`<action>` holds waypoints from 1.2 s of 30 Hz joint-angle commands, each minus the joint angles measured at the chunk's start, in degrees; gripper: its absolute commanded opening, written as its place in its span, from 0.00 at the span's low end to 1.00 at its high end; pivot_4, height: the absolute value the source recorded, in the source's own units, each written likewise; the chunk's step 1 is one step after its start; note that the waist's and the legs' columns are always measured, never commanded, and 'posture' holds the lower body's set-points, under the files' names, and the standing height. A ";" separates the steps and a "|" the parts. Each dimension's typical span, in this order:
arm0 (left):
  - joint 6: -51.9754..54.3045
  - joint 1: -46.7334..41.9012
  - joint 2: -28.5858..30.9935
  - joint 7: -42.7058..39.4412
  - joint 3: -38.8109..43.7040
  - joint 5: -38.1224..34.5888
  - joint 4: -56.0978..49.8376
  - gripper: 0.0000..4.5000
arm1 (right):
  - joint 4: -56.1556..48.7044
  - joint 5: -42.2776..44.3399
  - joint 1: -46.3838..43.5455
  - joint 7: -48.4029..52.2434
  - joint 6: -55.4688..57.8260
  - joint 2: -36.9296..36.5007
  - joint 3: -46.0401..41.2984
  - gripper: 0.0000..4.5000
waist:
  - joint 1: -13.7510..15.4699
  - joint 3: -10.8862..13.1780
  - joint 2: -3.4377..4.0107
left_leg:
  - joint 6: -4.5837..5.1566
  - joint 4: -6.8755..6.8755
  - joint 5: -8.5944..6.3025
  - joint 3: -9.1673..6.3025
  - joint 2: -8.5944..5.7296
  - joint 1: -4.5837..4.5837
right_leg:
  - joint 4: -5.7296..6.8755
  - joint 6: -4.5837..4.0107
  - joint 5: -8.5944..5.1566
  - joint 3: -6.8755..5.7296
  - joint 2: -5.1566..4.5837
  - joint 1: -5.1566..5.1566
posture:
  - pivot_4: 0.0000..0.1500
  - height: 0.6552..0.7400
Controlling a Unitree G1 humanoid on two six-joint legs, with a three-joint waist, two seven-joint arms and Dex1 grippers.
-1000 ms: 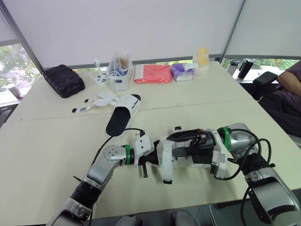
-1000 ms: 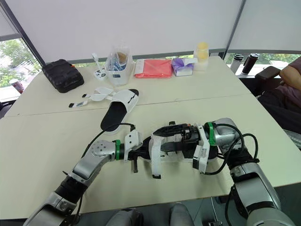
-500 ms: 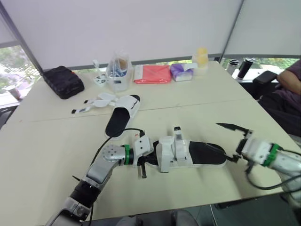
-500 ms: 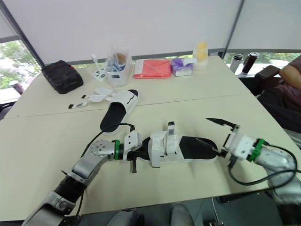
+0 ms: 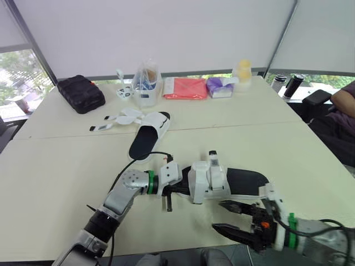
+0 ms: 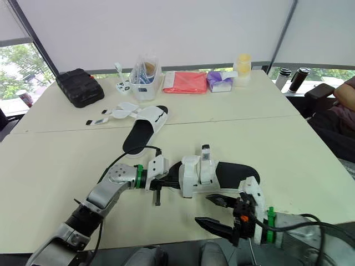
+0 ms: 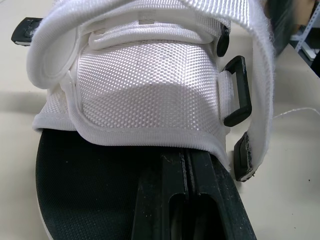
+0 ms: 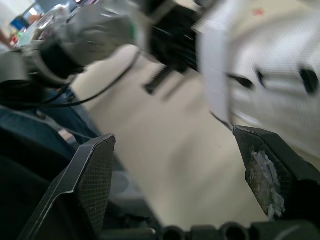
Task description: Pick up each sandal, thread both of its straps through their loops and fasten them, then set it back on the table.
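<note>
Near sandal (image 5: 244,182) lies flat by the front edge of the worktop (image 5: 55,172), its white straps folded over the black footbed. Left claw (image 5: 178,188), fingers (image 7: 185,200) closed together, rests on the footbed with its tips under the white upper. Right claw (image 5: 217,215), spread wide and empty, hovers just beside this sandal. Second sandal (image 5: 148,138) lies towards the far left corner, straps splayed.

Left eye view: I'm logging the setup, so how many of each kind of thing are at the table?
Sandals: 2
Black case: 1
Clear tub: 1
Red pouch: 1
Purple pack: 1
Yellow jar: 1
Small white gadget: 1
Total: 8
</note>
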 commanded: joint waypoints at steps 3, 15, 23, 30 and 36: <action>0.91 0.85 0.12 -0.38 -2.30 2.33 2.23 0.00 | 4.01 -4.39 -4.16 2.15 1.61 2.67 2.38 0.90 | 0.09 0.00 0.01 | 0.00 0.00 0.00 -0.01 0.00 0.00 | -0.01 0.00 0.00 -0.01 0.00 0.00 | 1.00 1.00; 1.64 1.55 -0.11 0.83 -1.57 2.00 1.89 0.00 | 7.84 -7.88 -11.13 5.68 4.29 10.08 5.45 0.90 | 1.01 -0.02 0.05 | 0.00 0.00 0.00 -0.03 0.01 0.02 | 0.01 0.01 0.01 -0.03 0.03 -0.01 | 1.00 1.00; 1.90 1.70 -0.05 1.12 -1.57 1.92 1.71 0.00 | 7.56 -7.53 -13.07 5.42 6.96 13.68 4.95 0.85 | 1.11 -0.01 0.04 | 0.00 0.00 0.00 -0.02 0.01 0.02 | 0.06 0.00 0.01 -0.02 0.03 -0.05 | 1.00 1.00; 1.95 1.56 -0.23 1.24 -1.76 1.93 1.85 0.00 | 8.02 -5.06 -13.36 3.25 10.27 16.52 2.34 0.15 | 1.15 -0.02 0.05 | 0.00 0.00 0.00 -0.02 0.00 -0.01 | 0.10 0.01 0.01 -0.03 0.03 -0.09 | 1.00 1.00; 1.87 1.28 -0.57 1.33 -1.77 1.90 2.42 0.00 | 7.57 -5.13 -13.65 3.36 13.01 15.98 1.25 0.01 | 1.16 -0.02 0.05 | 0.00 0.00 0.00 -0.02 0.00 0.00 | 0.11 0.00 0.01 -0.03 0.03 -0.09 | 1.00 1.00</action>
